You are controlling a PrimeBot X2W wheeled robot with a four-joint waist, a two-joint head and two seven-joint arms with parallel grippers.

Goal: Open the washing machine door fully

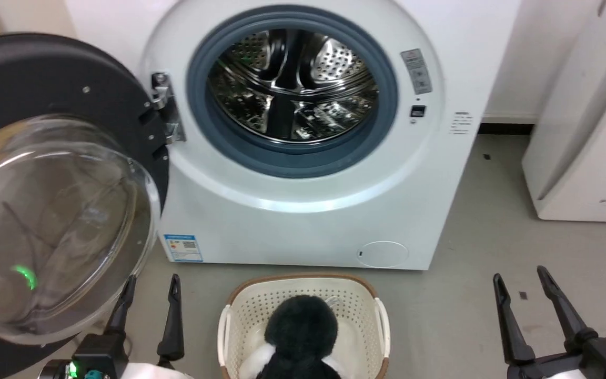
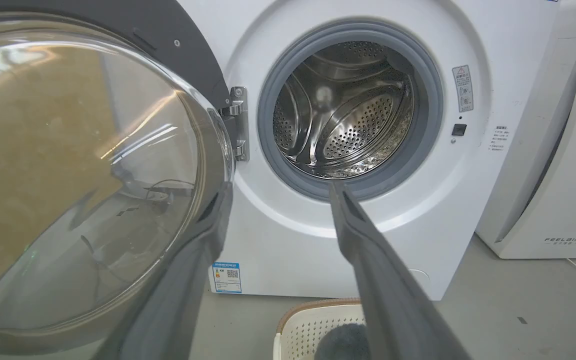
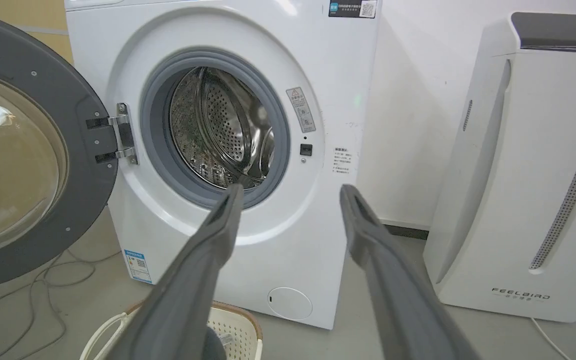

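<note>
At the left of the head view, the washing machine door [image 1: 45,105] stands swung out on its hinge [image 1: 161,102], glass bowl bulging toward the robot and the drum mouth [image 1: 292,84] of the washing machine [image 1: 308,210] fully uncovered. The left gripper [image 1: 152,279] is spread wide, its outer finger just beside the bowl's lower rim; contact cannot be told. The right gripper [image 1: 519,272], also spread, hangs over bare grey floor [image 1: 482,237], well apart from the machine's right edge and the white appliance [image 1: 587,158]. Between the grippers a cream basket [image 1: 245,310] holding a dark plush toy [image 1: 300,326] sits near the machine's foot.
</note>
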